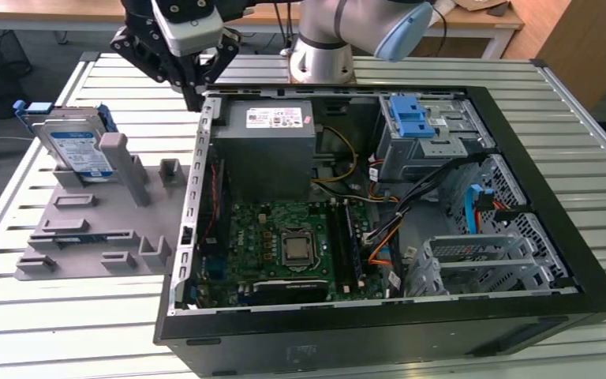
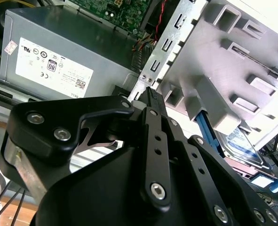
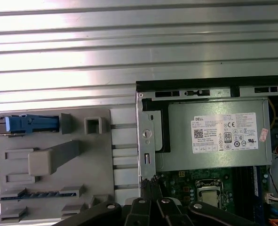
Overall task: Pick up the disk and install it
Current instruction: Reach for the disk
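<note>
The disk [image 1: 76, 148], a silver drive with a white-and-blue label in a blue carrier, stands on edge at the far end of a grey holder fixture [image 1: 92, 229] on the exterior view's left. My gripper [image 1: 192, 101] hangs shut and holding nothing above the open computer case's [image 1: 555, 260] rear corner, between the fixture and the case. It is apart from the disk, toward the exterior view's right. In the first wrist view the disk [image 3: 30, 123] shows edge-on and the gripper [image 3: 148, 186] is over the case wall. In the second wrist view the disk [image 2: 240, 143] lies past the gripper [image 2: 151, 92].
Inside the case are a grey power supply [image 1: 266, 146], a motherboard [image 1: 293, 245], a blue-latched drive bay [image 1: 413, 118] and a metal drive cage [image 1: 482, 257], with loose cables between them. The slatted metal table [image 1: 50, 316] extends around the case and the fixture.
</note>
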Controlling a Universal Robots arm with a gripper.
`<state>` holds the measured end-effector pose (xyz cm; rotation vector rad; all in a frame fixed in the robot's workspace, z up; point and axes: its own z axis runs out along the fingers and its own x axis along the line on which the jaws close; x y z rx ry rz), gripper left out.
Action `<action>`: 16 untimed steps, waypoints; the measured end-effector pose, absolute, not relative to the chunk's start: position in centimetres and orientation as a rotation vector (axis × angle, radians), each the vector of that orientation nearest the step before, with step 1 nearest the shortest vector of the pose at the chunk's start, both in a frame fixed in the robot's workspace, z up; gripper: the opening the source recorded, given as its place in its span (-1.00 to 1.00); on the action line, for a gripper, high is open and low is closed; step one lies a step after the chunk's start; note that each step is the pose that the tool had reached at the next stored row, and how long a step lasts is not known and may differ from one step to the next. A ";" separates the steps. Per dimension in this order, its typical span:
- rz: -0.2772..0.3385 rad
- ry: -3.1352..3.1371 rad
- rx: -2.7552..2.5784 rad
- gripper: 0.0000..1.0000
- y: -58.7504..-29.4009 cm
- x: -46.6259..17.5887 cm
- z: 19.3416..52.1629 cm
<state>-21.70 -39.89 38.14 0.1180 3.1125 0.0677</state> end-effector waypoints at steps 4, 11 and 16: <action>0.068 3.112 0.118 -0.79 -39.9 -21.9 38.1; 0.068 3.113 0.118 -0.79 -39.9 -22.0 38.1; 0.068 3.113 0.118 -0.79 -39.9 -22.1 38.1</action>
